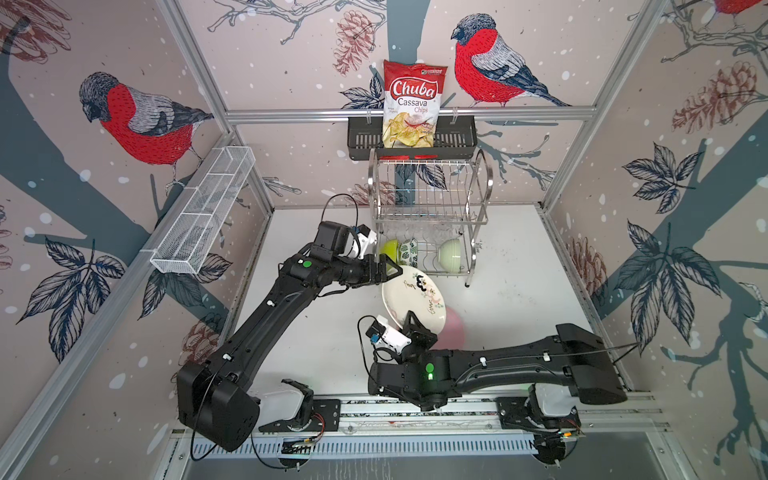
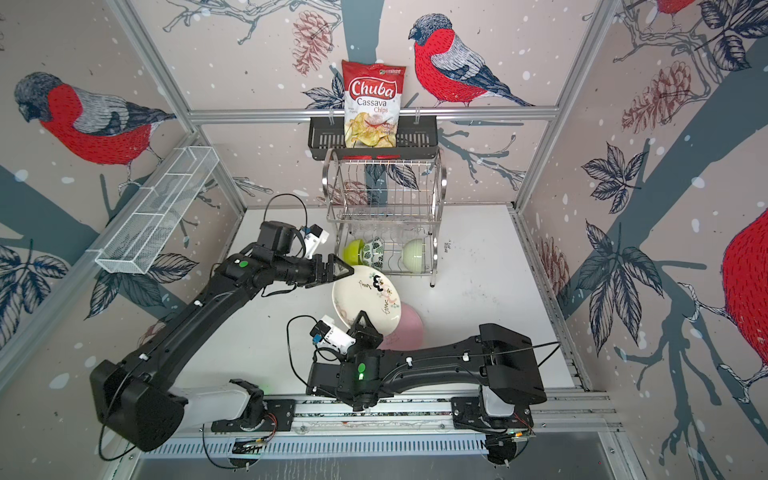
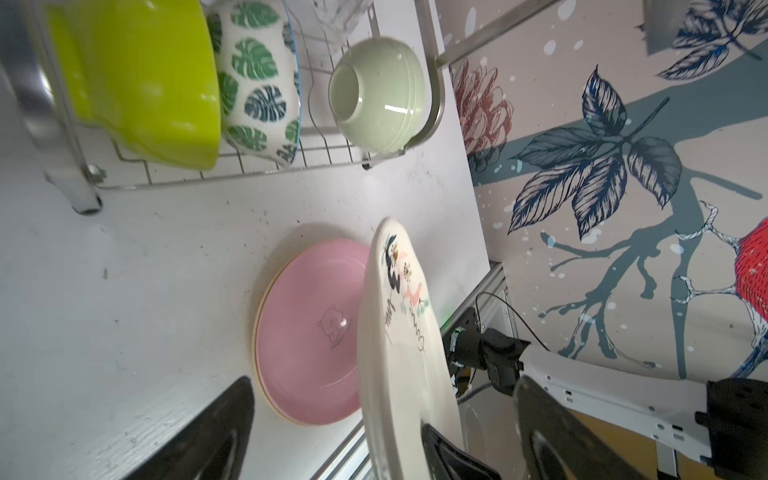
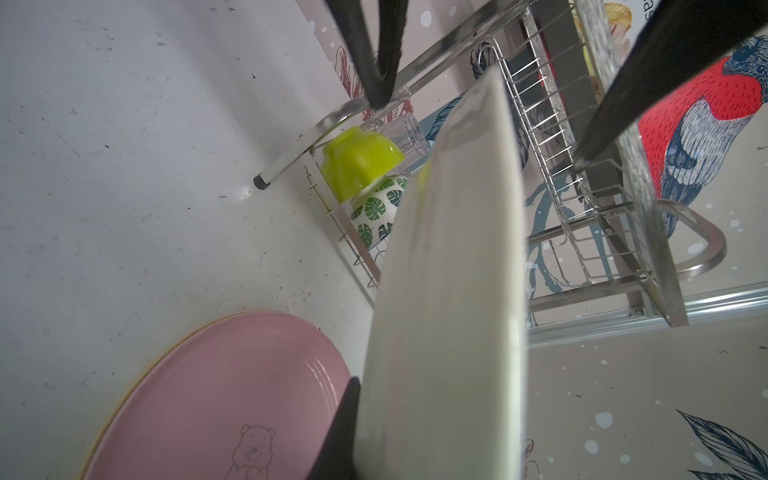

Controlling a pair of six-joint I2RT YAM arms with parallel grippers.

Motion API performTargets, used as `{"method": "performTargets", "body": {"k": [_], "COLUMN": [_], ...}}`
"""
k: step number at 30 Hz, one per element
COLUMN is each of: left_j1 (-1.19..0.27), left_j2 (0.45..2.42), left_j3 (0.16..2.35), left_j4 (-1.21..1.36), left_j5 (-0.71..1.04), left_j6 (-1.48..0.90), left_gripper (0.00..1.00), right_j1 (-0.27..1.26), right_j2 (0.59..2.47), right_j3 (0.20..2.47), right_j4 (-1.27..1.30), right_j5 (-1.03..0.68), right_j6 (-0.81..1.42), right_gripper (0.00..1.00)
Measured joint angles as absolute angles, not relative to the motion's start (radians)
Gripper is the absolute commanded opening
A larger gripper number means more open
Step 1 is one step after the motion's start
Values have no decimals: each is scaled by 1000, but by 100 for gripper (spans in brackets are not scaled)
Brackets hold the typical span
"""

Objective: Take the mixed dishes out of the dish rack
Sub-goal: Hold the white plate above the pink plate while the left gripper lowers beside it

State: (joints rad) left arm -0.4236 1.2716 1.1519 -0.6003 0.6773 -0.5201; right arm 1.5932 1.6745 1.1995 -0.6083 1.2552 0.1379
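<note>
1. The rack (image 1: pixel 432 195) stands at the back of the worktop (image 1: pixel 519 270), upper centre in both top views, just below the basket (image 1: pixel 361 141) with the chips bag (image 1: pixel 411 104).
2. On its lower tier sit a lime bowl (image 1: pixel 390 249), a leaf bowl (image 1: pixel 409 251) and a pale green bowl (image 1: pixel 451 255). The right wrist view shows a tumbler (image 4: pixel 405 133) by the lime one.
3. The right jaws are clamped on the near rim of the cream plate (image 1: pixel 411 297), holding it tilted at mid-frame.
4. The left jaws are spread wide with the plate's far rim between them. I can't tell if they touch it.
5. The pink plate (image 1: pixel 455 332) lies flat on the worktop beneath the cream plate, its own rim tan.
</note>
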Motion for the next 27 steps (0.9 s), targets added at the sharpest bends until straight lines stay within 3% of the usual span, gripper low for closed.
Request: {"method": "performTargets", "body": {"k": [3,9,13,17,19,27], "left_j1": [-450,-466,-465,-463,-463,-467], "left_j2": [1259,1243,1240,1240,1238,1228], "left_j3": [1099,1048,1028,1017,1011,979], "left_j4": [-559,-499,-484,-455,-441,-411], "left_j5": [685,706,682,688,687,696], "left_j6": [-524,-531,-625,-728,-727,-599], "left_gripper": [79,36,17,4,0,0], "right_j1": [1574,1533,1522,1519,1515,1511], "right_j2": [1675,1707,1736,1758,1766,1767], "right_j3": [1200,1226,1239,1250,1254,1275], "right_j4": [-533,-439,-461,-459,-459,-403], "right_j5": [1255,1257,1301,1321,1325,1279], "right_j6": [56,-59,-136,-134,-127,-92], "right_gripper": [1,3,11,15,22,56]}}
